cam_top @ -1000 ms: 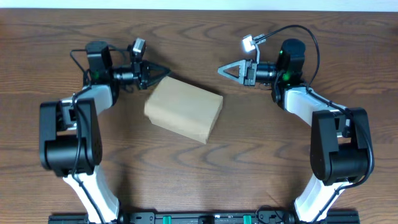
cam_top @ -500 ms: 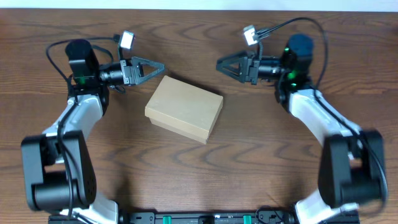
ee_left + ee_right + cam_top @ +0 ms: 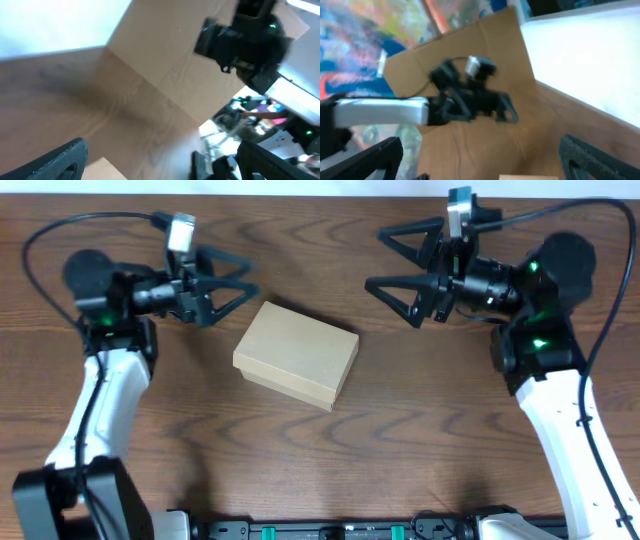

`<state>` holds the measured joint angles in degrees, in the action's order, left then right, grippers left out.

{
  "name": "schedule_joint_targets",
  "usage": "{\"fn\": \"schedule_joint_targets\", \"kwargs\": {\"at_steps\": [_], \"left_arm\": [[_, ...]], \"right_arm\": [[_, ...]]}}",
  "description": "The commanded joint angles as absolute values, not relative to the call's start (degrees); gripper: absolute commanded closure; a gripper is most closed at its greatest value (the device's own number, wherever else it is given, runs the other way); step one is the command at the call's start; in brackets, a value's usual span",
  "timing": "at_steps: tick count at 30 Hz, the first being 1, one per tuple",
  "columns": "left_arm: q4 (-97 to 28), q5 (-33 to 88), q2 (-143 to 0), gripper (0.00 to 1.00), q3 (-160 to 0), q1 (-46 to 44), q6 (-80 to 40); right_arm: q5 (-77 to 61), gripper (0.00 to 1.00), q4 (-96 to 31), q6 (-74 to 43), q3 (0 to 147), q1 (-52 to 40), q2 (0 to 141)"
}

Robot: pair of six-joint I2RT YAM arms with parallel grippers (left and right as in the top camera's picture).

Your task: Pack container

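Dark wood-grain counter [image 3: 320,460], centre frame: small tan rectangular cardboard box [image 3: 296,367], lid down, unheld; left pincer [image 3: 243,283] upper left, right pincer [image 3: 375,258] upper right, both spread wide and empty; packing seemingly finished or unstarted.

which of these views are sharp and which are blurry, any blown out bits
Overhead: the container and the table are crisp, the left gripper is smeared, the right gripper slightly soft. Left wrist: whole frame streaked, the right arm a dark blur, washed-out white at upper left. Right wrist: equally blurred, the left arm fuzzy, top right blown out white.
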<state>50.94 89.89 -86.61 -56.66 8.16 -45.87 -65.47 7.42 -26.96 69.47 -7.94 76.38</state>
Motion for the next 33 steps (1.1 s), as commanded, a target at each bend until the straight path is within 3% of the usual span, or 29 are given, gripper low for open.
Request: {"fn": "schedule_joint_targets", "kwargs": {"at_steps": [1, 4, 18, 33], "left_arm": [[53.2, 90.7, -82.9, 0.05, -56.6, 12.1, -47.0], [55.0, 90.7, -81.1, 0.05, -56.8, 17.0, -48.1], [58.7, 90.5, -81.0, 0.05, -63.2, 36.7, -48.1], [41.9, 89.4, -97.0, 0.05, -95.4, 37.8, -50.4]], "right_arm": [[-57.5, 0.01, -3.2, -13.0, 73.1, -8.0, 77.1], [-50.0, 0.01, -16.0, -5.5, 77.2, -8.4, 77.1], [-36.0, 0.01, -35.5, 2.4, 82.7, -8.6, 77.2], [-29.7, 0.01, -39.2, 6.0, 82.7, -8.7, 77.5]]}}
